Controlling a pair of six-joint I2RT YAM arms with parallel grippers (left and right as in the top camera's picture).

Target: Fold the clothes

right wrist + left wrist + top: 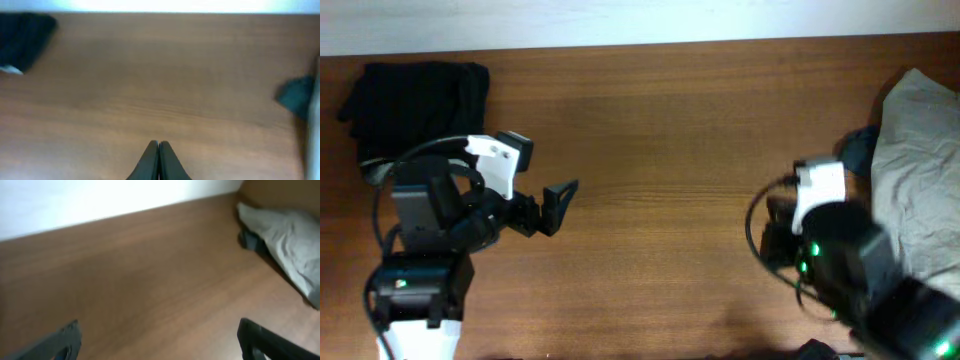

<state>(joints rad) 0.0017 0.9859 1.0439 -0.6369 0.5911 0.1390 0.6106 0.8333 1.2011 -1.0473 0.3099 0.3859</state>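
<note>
Brown wooden table carries a compact black fabric bundle at its far-left corner; left gripper gapes wide, empty; right gripper pinched together, empty.

Clothes: black soft fabric, folded, compact bundle with slightly uneven edges. Lies flat on table at far left corner. Right wrist view: dark, blurred, small light mark at lower edge.
</note>
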